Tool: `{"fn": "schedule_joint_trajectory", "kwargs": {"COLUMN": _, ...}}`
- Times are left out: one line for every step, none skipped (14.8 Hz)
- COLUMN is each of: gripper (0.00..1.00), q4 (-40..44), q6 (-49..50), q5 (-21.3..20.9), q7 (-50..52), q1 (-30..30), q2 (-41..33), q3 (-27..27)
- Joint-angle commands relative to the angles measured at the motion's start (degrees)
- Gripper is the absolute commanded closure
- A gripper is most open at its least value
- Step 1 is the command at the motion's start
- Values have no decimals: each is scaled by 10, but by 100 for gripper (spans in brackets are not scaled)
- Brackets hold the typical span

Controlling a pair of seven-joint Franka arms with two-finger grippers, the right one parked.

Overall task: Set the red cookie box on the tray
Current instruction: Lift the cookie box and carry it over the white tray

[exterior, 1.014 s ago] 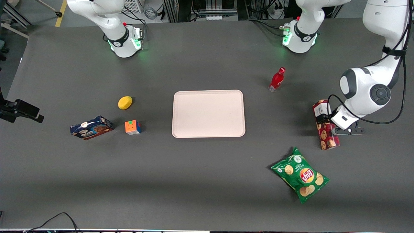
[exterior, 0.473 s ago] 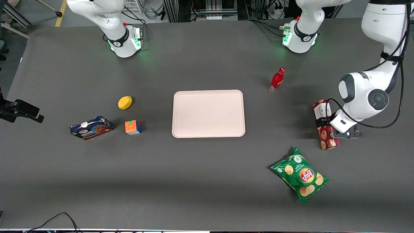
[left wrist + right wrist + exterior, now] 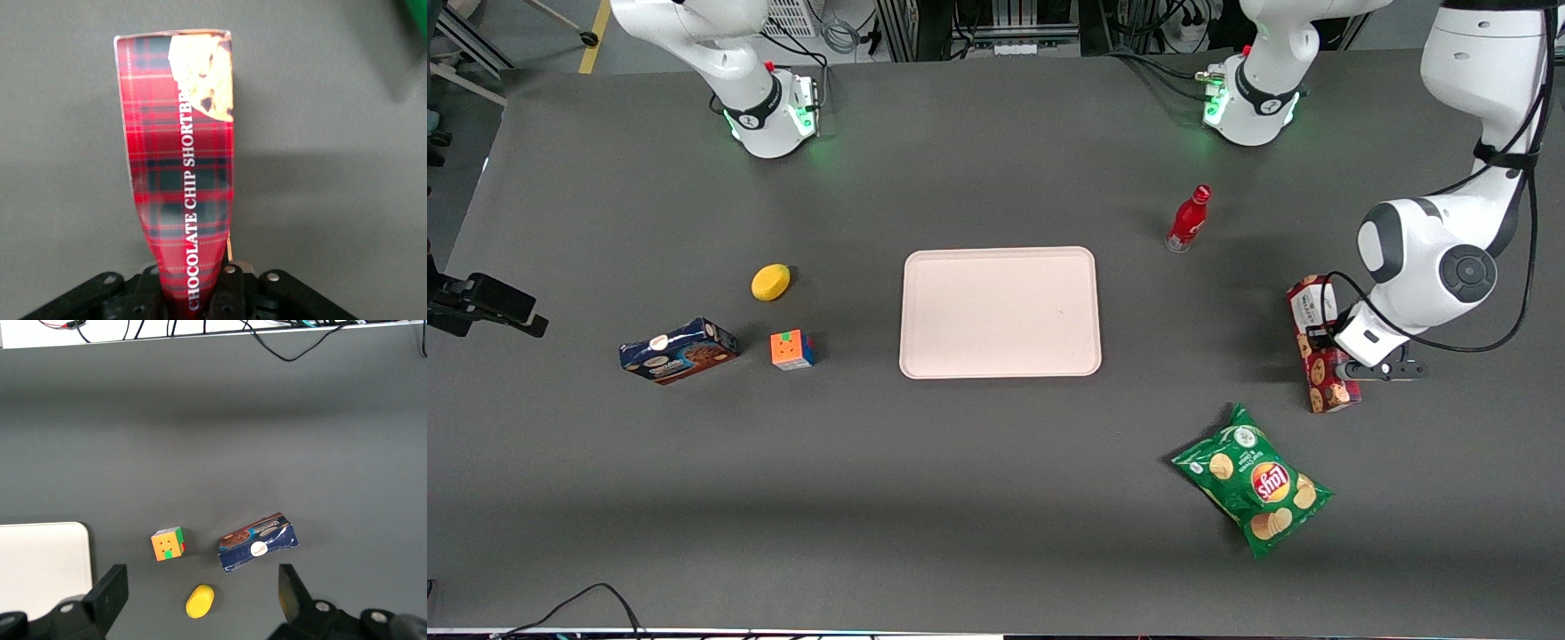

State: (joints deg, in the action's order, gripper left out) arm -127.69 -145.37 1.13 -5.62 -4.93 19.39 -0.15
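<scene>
Two changes over the last second: lowers the wrist of the working arm toward the table point(image 3: 996, 498), and brings the left arm's gripper point(image 3: 1321, 343) down onto the middle of the red cookie box point(image 3: 1335, 384). Leaves the box itself where it was, with no visible shift in the front view.

Now straddles the box point(image 3: 181, 167) with the gripper point(image 3: 193, 297): presses one finger point(image 3: 230, 287) against each long face, closed to the carton's narrow width, with nothing else in the grasp. Cannot confirm lift-off; appears to rest on the table still.

Places the box at the working arm's end of the table, well apart from the tray point(image 3: 1000, 311), farther from the front camera than the green chip bag point(image 3: 1254, 489) and nearer than the red bottle point(image 3: 1189, 220).

Judged meaning for the task: marks the approach as finished and the grasp as made. Leaves lift, carry toward the table centre, and set-down to do.

Materials and shapes:
- Box: long narrow printed cardboard, red tartan, cookie pictures, white lettering along one face, white label at the end farthest from the front camera. Looks light and slightly crushable; pinches in a little at the fingers.
- Tray: large flat rectangle, pale pinkish-beige, rounded corners, low raised rim, smooth and bare.
- Table: matte dark grey, uniform.
- Chip bag: glossy crinkled film.
</scene>
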Motion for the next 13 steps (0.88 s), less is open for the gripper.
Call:
{"fn": "schedule_joint_trajectory", "kwargs": {"gripper": 100, "q4": 64, "q6": 144, "q5": 7, "q7": 10, "q1": 5, "q2": -57, "q3": -1}}
{"fn": "schedule_joint_trajectory", "kwargs": {"gripper": 100, "q4": 101, "q6": 211, "q5": 6, "q7": 12, "q1": 6, "q2": -72, "q3": -2}}
{"fn": "schedule_joint_trajectory", "kwargs": {"gripper": 100, "q4": 137, "q6": 275, "q5": 4, "q7": 18, "q1": 6, "q2": -87, "q3": -5}}
{"fn": "schedule_joint_trajectory", "kwargs": {"gripper": 100, "q4": 174, "q6": 330, "q5": 0, "q7": 23, "q1": 6, "q2": -96, "q3": -12}}
{"fn": "schedule_joint_trajectory", "kwargs": {"gripper": 100, "q4": 208, "q6": 377, "q5": -1, "q7": 29, "q1": 6, "q2": -104, "q3": -18}}
{"fn": "schedule_joint_trajectory", "kwargs": {"gripper": 100, "q4": 241, "q6": 415, "q5": -3, "q7": 38, "q1": 6, "q2": -108, "q3": -22}}
{"fn": "schedule_joint_trajectory", "kwargs": {"gripper": 100, "q4": 270, "q6": 447, "q5": -8, "q7": 42, "q1": 6, "q2": -108, "q3": -27}}
{"fn": "schedule_joint_trajectory", "kwargs": {"gripper": 100, "q4": 291, "q6": 466, "q5": -9, "q7": 43, "q1": 6, "q2": -108, "q3": -28}}
{"fn": "schedule_joint_trajectory", "kwargs": {"gripper": 100, "q4": 299, "q6": 472, "q5": -9, "q7": 42, "q1": 6, "q2": -108, "q3": -33}}
{"fn": "schedule_joint_trajectory", "kwargs": {"gripper": 100, "q4": 300, "q6": 470, "q5": -10, "q7": 43, "q1": 6, "q2": -110, "q3": -42}}
{"fn": "schedule_joint_trajectory", "kwargs": {"gripper": 100, "q4": 300, "q6": 466, "q5": -23, "q7": 51, "q1": 7, "q2": -111, "q3": -60}}
{"fn": "schedule_joint_trajectory", "kwargs": {"gripper": 100, "q4": 300, "q6": 463, "q5": -35, "q7": 87, "q1": 7, "q2": -114, "q3": -84}}
{"fn": "schedule_joint_trajectory", "kwargs": {"gripper": 100, "q4": 300, "q6": 463, "q5": -43, "q7": 140, "q1": 7, "q2": -115, "q3": -115}}
